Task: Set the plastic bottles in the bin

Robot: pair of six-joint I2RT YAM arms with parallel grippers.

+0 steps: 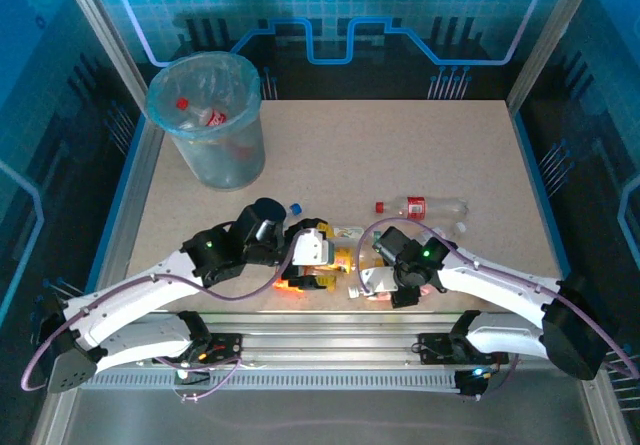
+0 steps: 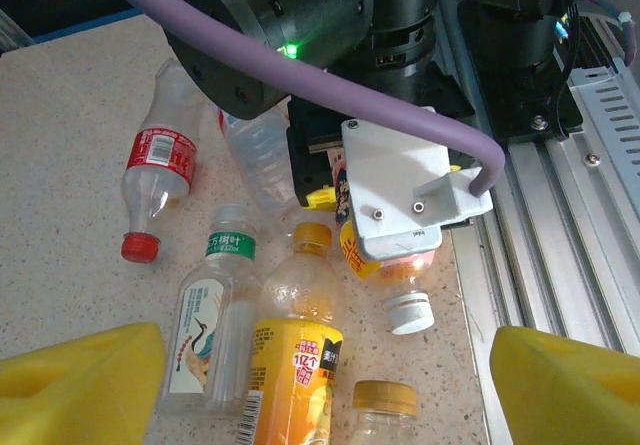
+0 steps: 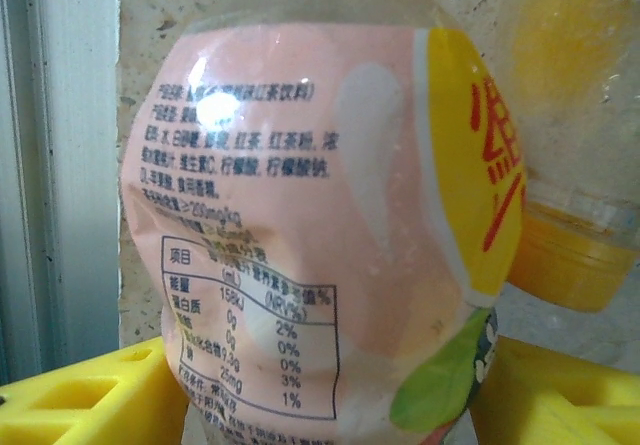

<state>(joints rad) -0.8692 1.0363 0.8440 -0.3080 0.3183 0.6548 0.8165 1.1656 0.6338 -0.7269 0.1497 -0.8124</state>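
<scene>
Plastic bottles [image 1: 420,206] on speckled table [image 1: 400,145], blue-lit cage [image 1: 450,5]; L end effector [image 2: 325,390] released, R end effector [image 3: 325,395] unclear.

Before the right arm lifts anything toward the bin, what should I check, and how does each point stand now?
1. Pink-label bottle sits between the right hand's fingers: ok.
2. Grip tight enough to lift: cannot tell.
3. Orange-capped bottle well apart from it: not ok, it lies right beside it.
4. Left hand open and empty: ok.
5. Bin upright, mouth open: ok.
</scene>
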